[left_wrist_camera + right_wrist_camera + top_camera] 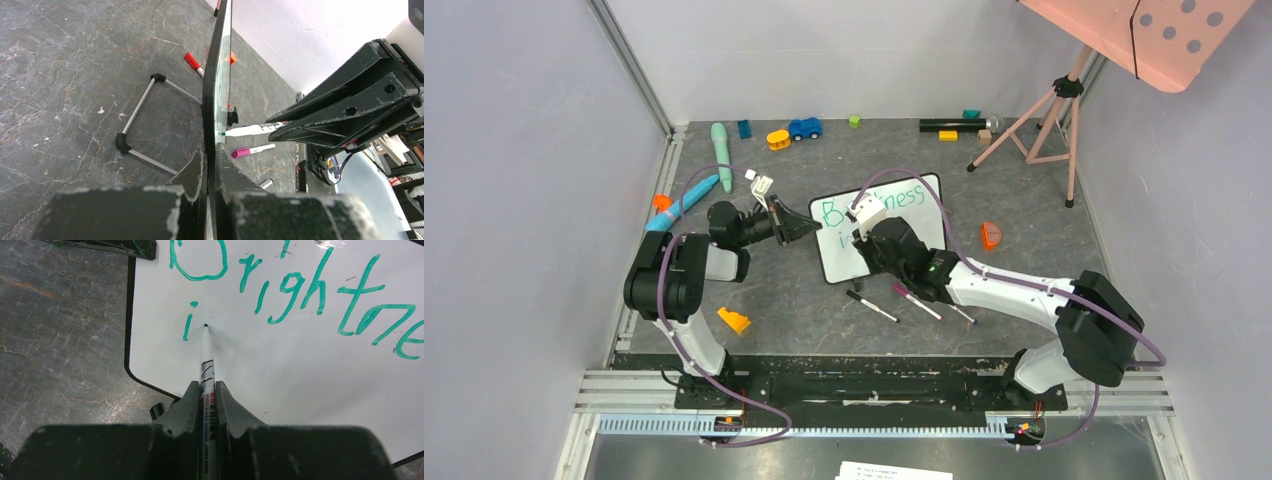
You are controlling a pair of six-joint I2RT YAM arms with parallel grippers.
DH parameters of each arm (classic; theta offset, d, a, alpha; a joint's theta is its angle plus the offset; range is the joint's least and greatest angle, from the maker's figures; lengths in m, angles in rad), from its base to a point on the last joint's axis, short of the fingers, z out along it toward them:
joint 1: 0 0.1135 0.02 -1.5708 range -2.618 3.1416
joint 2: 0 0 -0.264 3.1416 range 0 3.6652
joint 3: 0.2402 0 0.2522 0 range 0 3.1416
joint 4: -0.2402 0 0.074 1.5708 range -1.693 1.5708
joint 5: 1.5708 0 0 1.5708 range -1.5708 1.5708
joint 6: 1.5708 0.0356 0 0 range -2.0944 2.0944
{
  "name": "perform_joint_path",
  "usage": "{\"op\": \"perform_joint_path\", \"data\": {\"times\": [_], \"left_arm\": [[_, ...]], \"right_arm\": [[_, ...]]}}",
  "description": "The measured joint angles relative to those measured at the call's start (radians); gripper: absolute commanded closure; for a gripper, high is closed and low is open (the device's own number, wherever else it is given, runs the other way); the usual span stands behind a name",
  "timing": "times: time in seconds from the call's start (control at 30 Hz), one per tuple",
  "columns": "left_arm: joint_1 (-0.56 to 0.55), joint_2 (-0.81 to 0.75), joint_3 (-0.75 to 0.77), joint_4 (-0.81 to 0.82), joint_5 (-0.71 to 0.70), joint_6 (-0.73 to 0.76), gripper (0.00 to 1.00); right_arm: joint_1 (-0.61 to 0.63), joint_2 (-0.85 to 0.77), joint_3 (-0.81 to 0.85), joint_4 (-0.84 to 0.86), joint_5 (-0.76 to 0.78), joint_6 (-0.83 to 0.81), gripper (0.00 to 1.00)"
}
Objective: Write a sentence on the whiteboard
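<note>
I see teal-green sentence (292,276) on white whiteboard (280,370), black frame; white marker (206,365); table (794,290) grey marbled; panel (1169,35) pink, grey dots.

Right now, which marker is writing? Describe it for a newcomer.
Find the whiteboard on the table. The marker is the white one pinched in the right gripper, tip beside the green "i". The other markers lie loose in front.

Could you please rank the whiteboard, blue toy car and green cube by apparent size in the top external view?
Largest: black-framed white whiteboard.
Then: blue toy car.
Smallest: tiny green cube.
</note>
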Motion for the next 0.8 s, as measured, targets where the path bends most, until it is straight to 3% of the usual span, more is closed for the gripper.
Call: {"op": "perform_joint_path", "data": {"times": [0.8], "left_arm": [[0.0,0.0,0.0,-0.001,-0.001,0.0,0.98]], "right_arm": [[-0.001,-0.01,-0.044,0.009,-0.031,0.011,1.0]]}}
